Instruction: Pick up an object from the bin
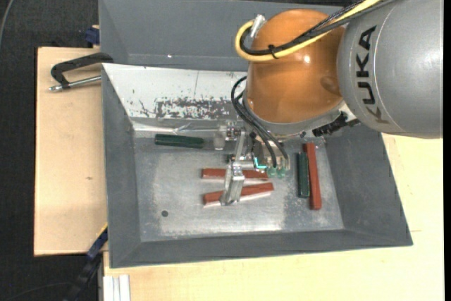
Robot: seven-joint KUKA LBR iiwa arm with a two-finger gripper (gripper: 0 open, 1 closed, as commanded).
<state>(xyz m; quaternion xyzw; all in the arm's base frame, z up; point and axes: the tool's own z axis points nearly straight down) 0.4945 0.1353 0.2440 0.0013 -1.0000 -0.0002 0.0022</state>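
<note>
Reading the grey arm, you find KUKA in black capitals. Your gripper sits down among two red bars mid-floor in the bin. You cannot tell whether its jaws are apart or together. A dark green bar lies left, and a second green bar touches a lone red bar on the right.

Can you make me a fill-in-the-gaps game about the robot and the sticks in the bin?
1. The sticks around the gripper are ____.
2. The dark green stick lying alone is toward the view's ____ side.
3. The round cover on the arm is ____.
Missing words: red, left, orange.
</note>
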